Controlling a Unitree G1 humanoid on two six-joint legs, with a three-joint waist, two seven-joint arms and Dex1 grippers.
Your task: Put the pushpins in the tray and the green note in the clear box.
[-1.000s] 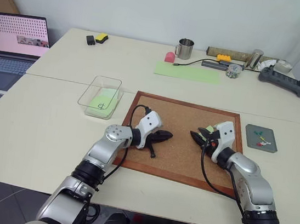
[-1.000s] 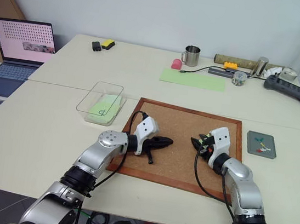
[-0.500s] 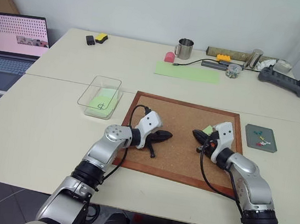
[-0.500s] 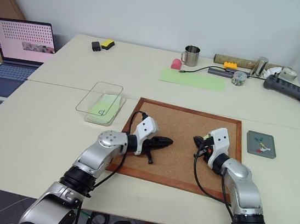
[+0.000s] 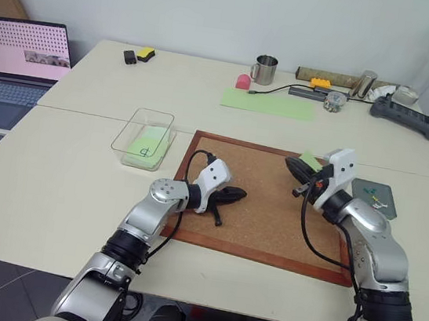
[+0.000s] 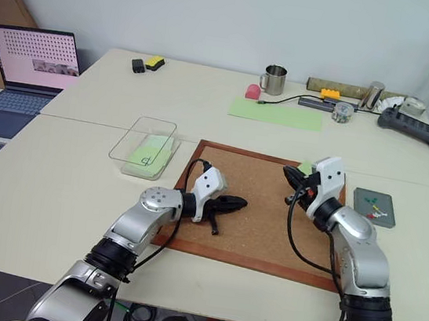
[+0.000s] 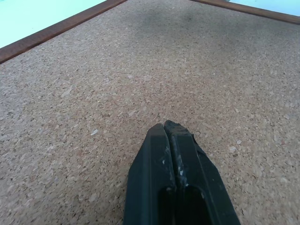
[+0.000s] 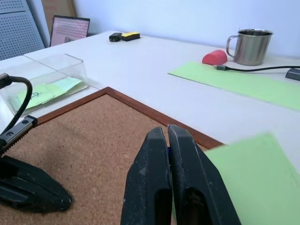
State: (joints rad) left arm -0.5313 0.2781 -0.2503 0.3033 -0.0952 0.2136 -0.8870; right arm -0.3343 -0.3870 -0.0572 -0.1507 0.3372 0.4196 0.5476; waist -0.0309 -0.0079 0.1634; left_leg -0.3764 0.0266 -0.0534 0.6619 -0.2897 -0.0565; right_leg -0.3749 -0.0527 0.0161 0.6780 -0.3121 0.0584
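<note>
1. Carrying the note is the step in hand; the clear box (image 5: 143,138) sits left on the desk (image 5: 54,179).
2. My left hand (image 5: 235,194) rests closed, empty, on the corkboard (image 5: 259,214).
3. My right hand (image 5: 296,167) pinches the green note (image 8: 251,178); next, I judge, I swing it leftward over the corkboard.

A laptop (image 5: 23,52) sits at ten o'clock on the bench (image 5: 61,180), a steel mug (image 5: 264,70) at twelve, beside a large green sheet (image 5: 268,103).

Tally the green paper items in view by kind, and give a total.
Large light-green sheet: 1
Green note with a scribble, in the clear box: 1
Plain green note, held by the right gripper: 1
Total: 3
</note>
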